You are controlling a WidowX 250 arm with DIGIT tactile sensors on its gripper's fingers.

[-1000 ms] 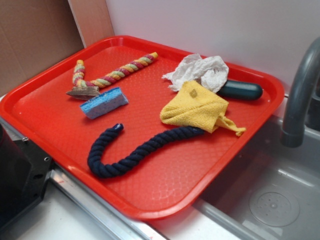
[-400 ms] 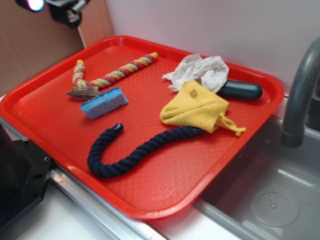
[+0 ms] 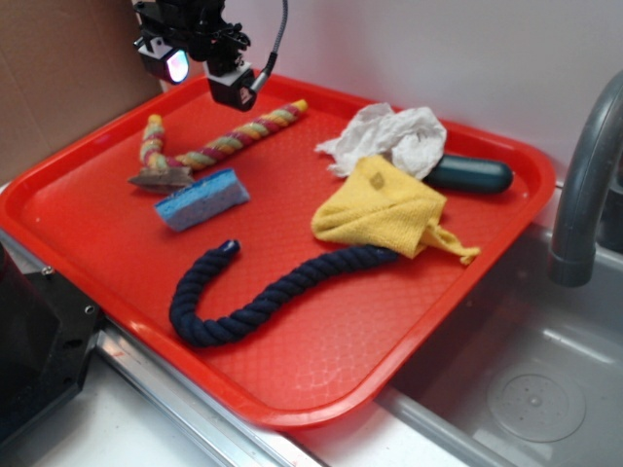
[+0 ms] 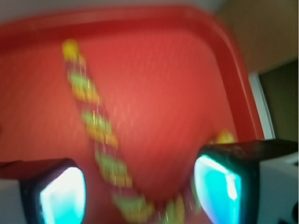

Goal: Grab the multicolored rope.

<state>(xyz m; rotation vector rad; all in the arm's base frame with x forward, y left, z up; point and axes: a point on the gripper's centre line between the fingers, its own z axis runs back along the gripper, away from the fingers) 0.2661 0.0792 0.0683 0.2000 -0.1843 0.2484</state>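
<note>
The multicolored rope (image 3: 222,144) lies bent on the far left part of the red tray (image 3: 321,365), its bend beside a blue sponge (image 3: 202,198). My gripper (image 3: 202,76) hangs open above the rope's straight stretch, near the tray's back rim. The wrist view is blurred: the rope (image 4: 98,126) runs down the tray and curves under the gap of the gripper (image 4: 140,191), whose glowing pads (image 4: 63,196) stand wide apart with nothing between them.
A thick navy rope (image 3: 258,297) curls across the tray's front. A yellow cloth (image 3: 384,209), a crumpled white paper (image 3: 389,136) and a dark green object (image 3: 472,175) lie at the right. A grey faucet (image 3: 584,185) and sink (image 3: 526,389) are further right.
The gripper has come into view from the upper left and dropped toward the multicolored rope. Objects on the tray have not moved.
</note>
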